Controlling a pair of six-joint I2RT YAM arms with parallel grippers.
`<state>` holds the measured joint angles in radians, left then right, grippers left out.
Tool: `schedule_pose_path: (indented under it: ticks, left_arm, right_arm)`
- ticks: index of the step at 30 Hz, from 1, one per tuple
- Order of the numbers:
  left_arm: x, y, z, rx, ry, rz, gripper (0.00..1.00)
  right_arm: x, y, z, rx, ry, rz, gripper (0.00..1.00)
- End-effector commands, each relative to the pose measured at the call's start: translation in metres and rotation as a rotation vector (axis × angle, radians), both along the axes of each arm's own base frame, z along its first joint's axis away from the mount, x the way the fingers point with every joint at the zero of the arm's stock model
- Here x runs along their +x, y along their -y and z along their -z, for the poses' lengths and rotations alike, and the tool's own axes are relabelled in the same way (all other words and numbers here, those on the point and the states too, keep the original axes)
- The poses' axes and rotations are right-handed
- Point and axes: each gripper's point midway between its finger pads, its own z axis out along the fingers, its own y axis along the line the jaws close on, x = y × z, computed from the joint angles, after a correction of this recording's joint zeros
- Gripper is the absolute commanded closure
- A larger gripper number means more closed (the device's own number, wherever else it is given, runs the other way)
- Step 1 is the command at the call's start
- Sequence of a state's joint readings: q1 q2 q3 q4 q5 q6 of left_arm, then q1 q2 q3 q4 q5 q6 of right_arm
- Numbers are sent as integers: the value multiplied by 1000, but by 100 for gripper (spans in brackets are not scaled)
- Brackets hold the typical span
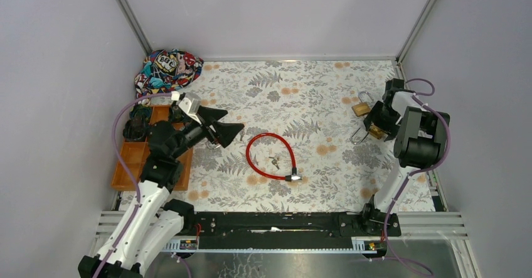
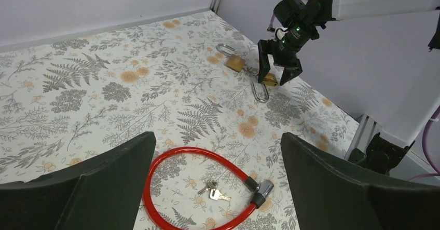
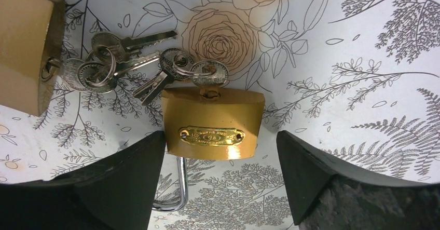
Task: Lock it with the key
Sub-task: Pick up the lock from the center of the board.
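Observation:
Two brass padlocks lie at the far right. The nearer padlock [image 3: 210,123] has its shackle [image 3: 180,188] swung open and a key bunch [image 3: 192,71] in its keyhole. My right gripper [image 3: 219,141] is open, hovering over it with the body between the fingers, and also shows in the top view [image 1: 376,126]. The other padlock [image 3: 26,48] lies to the left, with keys [image 3: 93,71] at its keyhole. A red cable lock [image 1: 270,155] lies mid-table in a closed loop, two small keys [image 2: 214,191] inside it. My left gripper [image 2: 218,136] is open and empty raised to the left of the loop.
An orange tray [image 1: 135,165] holding dark items sits at the left edge, beside my left arm. A colourful cloth bundle [image 1: 168,68] lies in the back left corner. Grey walls enclose the floral mat [image 1: 301,96] on three sides.

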<state>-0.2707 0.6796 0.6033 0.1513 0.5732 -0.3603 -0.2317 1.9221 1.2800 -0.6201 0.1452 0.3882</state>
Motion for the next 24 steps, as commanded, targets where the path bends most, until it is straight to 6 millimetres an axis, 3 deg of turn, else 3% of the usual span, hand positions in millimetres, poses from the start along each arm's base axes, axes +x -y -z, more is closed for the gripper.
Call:
schedule_pose_path:
  ticks: [1, 3, 6, 12, 18, 24]
  left_arm:
    - [9, 3, -16, -10, 76, -3, 1]
    - [11, 4, -18, -11, 77, 4, 1]
    - [14, 4, -23, -6, 97, 1, 1]
    - [14, 6, -16, 20, 81, 16, 4]
    - [12, 20, 4, 77, 49, 98, 17]
    - [11, 76, 45, 296, 166, 253, 27]
  right_arm:
    - [-14, 11, 12, -65, -83, -34, 15]
    - [-15, 15, 10, -89, -73, -33, 18]
    - [-15, 15, 12, -94, -71, -38, 33]
    - [-2, 4, 6, -27, -14, -60, 99]
    - [0, -18, -42, 46, 172, -66, 100]
    - [-5, -62, -73, 210, 341, -66, 100]
